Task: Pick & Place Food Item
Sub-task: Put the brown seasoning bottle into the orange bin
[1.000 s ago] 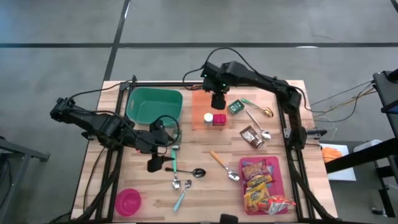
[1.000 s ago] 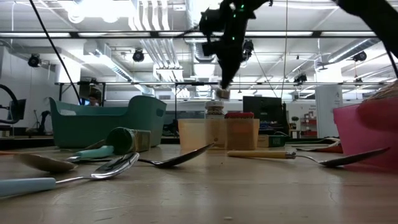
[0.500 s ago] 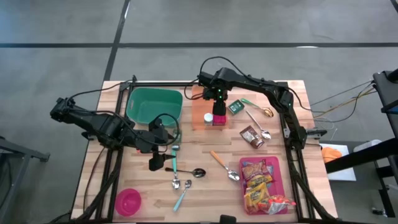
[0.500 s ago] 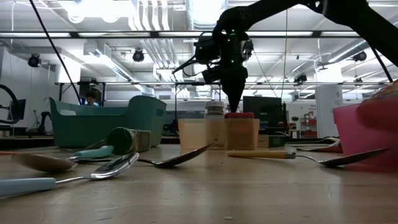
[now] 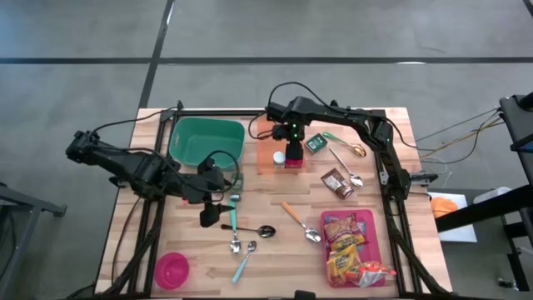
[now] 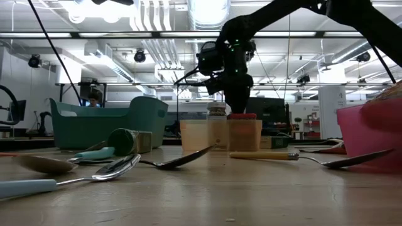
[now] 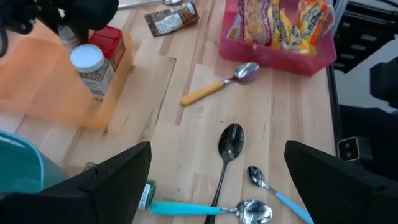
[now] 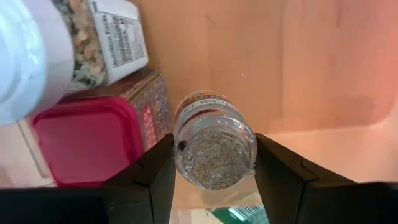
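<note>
Wooden slatted bench carried an orange tray, a green bin, a pink tray of snack packets, a pink bowl and scattered spoons.

Right hand was clamped on a small clear jar, held bottom-end toward the wrist camera. The jar was a small cylinder of see-through plastic, filled with fine grey-brown grains, with a printed label band round its wall. It was above the orange tray, just beside a red-lidded tin and a white-capped jar of mixed seeds. In the low view the right hand hung directly over the red-lidded tin; whether the jar touched the tray I could not tell.

Left hand had its fingers wide apart, holding nothing, above the bench near a dark spoon and a teal-handled spoon.
</note>
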Controlling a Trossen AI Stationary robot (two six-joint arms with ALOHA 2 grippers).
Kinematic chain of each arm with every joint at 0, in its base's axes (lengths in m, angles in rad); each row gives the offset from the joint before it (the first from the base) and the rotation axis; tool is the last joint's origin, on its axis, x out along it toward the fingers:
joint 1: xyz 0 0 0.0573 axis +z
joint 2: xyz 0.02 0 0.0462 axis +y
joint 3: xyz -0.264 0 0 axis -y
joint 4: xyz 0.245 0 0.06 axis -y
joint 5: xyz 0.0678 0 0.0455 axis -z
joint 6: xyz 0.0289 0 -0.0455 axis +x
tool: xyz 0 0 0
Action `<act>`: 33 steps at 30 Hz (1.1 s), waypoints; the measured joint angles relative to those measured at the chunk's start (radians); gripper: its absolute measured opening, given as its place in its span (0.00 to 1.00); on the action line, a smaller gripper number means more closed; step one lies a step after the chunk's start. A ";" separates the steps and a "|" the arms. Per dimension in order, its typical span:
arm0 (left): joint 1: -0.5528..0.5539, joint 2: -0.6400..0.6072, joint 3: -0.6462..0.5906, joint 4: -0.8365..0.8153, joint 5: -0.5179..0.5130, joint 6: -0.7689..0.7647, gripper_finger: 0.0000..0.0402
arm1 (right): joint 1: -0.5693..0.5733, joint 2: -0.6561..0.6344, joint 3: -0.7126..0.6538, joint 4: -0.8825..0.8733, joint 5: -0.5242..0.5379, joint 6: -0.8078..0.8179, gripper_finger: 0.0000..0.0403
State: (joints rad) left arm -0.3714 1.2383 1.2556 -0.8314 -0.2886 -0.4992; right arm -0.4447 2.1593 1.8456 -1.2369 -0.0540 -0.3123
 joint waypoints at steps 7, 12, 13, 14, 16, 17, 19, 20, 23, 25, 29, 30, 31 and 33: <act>0.000 -0.006 -0.017 0.041 0.000 0.000 0.92 | -0.004 -0.001 -0.039 0.048 -0.031 -0.006 0.42; 0.000 -0.006 -0.019 0.042 0.000 0.000 0.92 | -0.004 -0.002 -0.058 0.051 -0.034 -0.007 0.42; 0.000 -0.006 -0.019 0.042 0.000 0.000 0.92 | -0.004 -0.002 -0.063 0.052 -0.034 -0.009 0.42; 0.000 -0.006 -0.019 0.042 0.000 0.000 0.92 | -0.004 -0.002 -0.067 0.052 -0.034 -0.009 0.42; 0.000 -0.006 -0.019 0.042 0.000 0.000 0.92 | -0.004 -0.002 -0.071 0.053 -0.034 -0.009 0.42; 0.000 -0.006 -0.019 0.042 0.000 0.001 0.92 | -0.004 -0.002 -0.073 0.054 -0.034 -0.009 0.44; 0.000 -0.006 -0.019 0.042 0.000 0.001 0.92 | -0.004 -0.002 -0.073 0.055 -0.034 -0.009 0.47; 0.000 -0.006 -0.019 0.042 0.000 0.001 0.92 | -0.004 -0.002 -0.073 0.057 -0.034 -0.009 0.48; 0.000 -0.006 -0.019 0.042 0.000 0.001 0.92 | -0.003 -0.002 -0.073 0.062 -0.034 -0.009 0.49; 0.000 -0.006 -0.019 0.042 0.000 0.002 0.92 | -0.003 -0.002 -0.073 0.063 -0.034 -0.009 0.50; 0.000 -0.006 -0.019 0.042 0.000 0.004 0.92 | -0.003 -0.002 -0.073 0.065 -0.034 -0.008 0.50; 0.000 -0.006 -0.019 0.042 0.000 0.004 0.92 | -0.003 -0.002 -0.073 0.065 -0.034 -0.006 0.50; 0.000 -0.006 -0.019 0.042 0.000 0.004 0.92 | -0.003 -0.002 -0.073 0.065 -0.034 -0.005 0.50; 0.000 -0.006 -0.019 0.042 0.000 0.004 0.92 | -0.003 -0.002 -0.073 0.065 -0.033 -0.001 0.50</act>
State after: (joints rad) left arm -0.3714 1.2320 1.2366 -0.7898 -0.2882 -0.4950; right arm -0.4482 2.1578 1.7725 -1.1723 -0.0873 -0.3137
